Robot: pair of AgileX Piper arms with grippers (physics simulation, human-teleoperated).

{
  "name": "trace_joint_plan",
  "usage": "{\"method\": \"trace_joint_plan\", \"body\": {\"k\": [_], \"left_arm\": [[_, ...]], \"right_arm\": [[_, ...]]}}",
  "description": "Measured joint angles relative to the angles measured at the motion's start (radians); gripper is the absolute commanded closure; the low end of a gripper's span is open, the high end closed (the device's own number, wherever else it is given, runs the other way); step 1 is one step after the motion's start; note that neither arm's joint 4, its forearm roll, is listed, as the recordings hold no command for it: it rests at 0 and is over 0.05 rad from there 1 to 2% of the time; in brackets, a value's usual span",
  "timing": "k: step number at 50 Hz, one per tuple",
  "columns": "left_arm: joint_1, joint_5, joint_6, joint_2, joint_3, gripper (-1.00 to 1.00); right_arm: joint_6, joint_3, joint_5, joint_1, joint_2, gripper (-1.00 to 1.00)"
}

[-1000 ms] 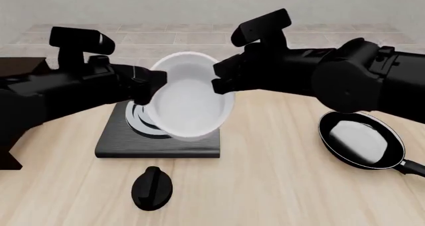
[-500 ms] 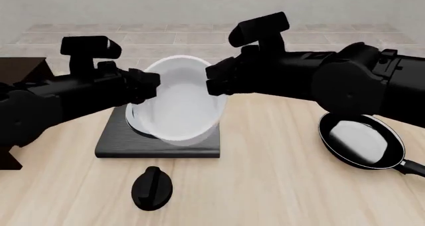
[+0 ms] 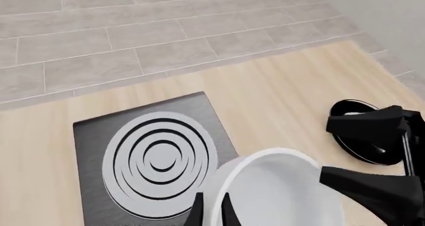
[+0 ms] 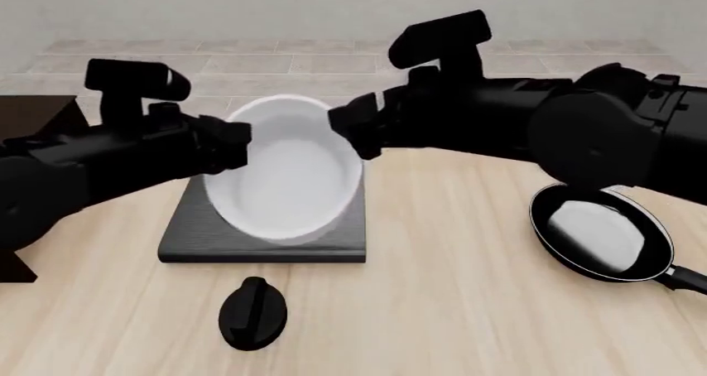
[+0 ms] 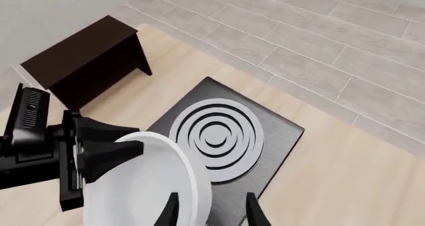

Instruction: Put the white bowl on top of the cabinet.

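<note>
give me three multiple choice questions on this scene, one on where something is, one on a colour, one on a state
1. Where is the cabinet?
A. on the left arm's side of the stove
B. beside the frying pan
C. under the knob

2. What colour is the bowl?
A. red
B. white
C. blue

3. What state is the bowl in?
A. lying flat on the stove
B. resting on the cabinet
C. held off the stove, tilted, between both grippers

Answers:
1. A: the front view shows its dark corner at the left edge, with the frying pan far right.
2. B: it is plain glossy white in all views.
3. C: the left gripper and right gripper each meet its rim, and the wrist views show the stove rings bare below it.
</note>
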Motion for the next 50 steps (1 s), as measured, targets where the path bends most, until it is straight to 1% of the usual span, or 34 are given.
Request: {"method": "trace_joint_plan", "body": {"k": [27, 37, 50], "left_arm": [[0.032, 0.029, -0.005, -0.035, 0.005, 1.00], [0.072, 0.058, 0.005, -0.073, 0.005, 1.00], [0.147, 0.103, 0.019, -0.128, -0.004, 1.00]], "right_arm": [[-0.036, -0.007, 0.045, -0.010, -0.066, -1.00], [-0.046, 0.000, 0.041, -0.018, -0.072, -1.00], [-0.063, 0.007, 0.030, -0.028, -0.081, -1.00]]}}
